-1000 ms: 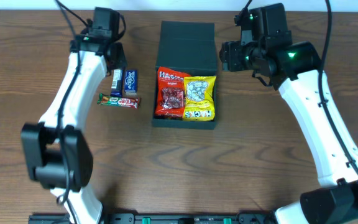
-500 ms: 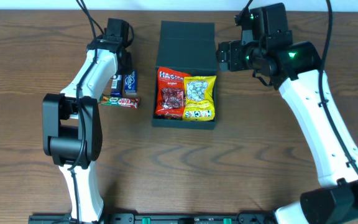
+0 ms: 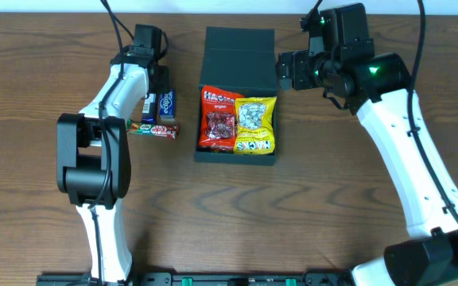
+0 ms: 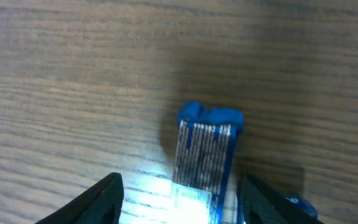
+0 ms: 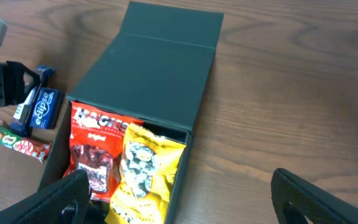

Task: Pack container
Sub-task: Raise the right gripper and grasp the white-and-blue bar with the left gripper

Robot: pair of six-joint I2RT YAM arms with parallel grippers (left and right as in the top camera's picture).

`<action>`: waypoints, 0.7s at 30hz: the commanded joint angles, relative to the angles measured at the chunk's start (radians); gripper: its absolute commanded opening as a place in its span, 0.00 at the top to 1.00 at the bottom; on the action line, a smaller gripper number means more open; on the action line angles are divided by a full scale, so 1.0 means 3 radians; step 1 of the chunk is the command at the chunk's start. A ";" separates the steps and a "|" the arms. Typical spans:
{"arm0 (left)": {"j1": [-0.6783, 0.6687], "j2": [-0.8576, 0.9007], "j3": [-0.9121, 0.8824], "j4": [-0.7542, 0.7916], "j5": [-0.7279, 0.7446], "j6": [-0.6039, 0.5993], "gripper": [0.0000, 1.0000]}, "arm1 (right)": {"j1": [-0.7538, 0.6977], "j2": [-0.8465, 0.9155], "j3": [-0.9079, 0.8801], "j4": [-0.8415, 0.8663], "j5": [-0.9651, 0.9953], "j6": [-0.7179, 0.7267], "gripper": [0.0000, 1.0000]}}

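Observation:
The container (image 3: 239, 56) is a dark box at the table's centre, its flap lid folded back. A red snack packet (image 3: 219, 119) and a yellow one (image 3: 255, 125) lie inside it. My left gripper (image 3: 156, 84) stands open over two small blue packets, one narrow (image 3: 149, 102) and one marked "eclipse" (image 3: 166, 103). In the left wrist view, the narrow blue packet (image 4: 207, 155) lies between the open fingers, untouched on the left side. My right gripper (image 3: 287, 71) hangs open beside the lid's right edge, holding nothing.
A chocolate bar in a red and green wrapper (image 3: 152, 129) lies on the wood just below the blue packets, left of the box. In the right wrist view the bar (image 5: 20, 140) and the eclipse packet (image 5: 43, 107) show left of the box wall (image 5: 185, 155).
My left gripper has opened from shut and shifted slightly right over the blue packets, its arm swinging in. The right gripper's fingers have spread a little wider.

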 commanded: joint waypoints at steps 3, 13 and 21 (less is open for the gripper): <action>0.0083 0.0036 0.0004 0.0051 0.0151 0.0126 0.29 | -0.0052 0.0009 0.0008 0.0029 0.0023 -0.0050 0.07; 0.0116 0.0069 0.0003 0.0024 0.0362 0.0257 0.28 | -0.0052 0.0009 0.0008 0.0043 0.0022 -0.0048 0.06; 0.0116 0.0139 0.0003 -0.0041 0.0373 0.0256 0.28 | -0.0052 0.0009 0.0008 0.0043 0.0022 -0.0048 0.05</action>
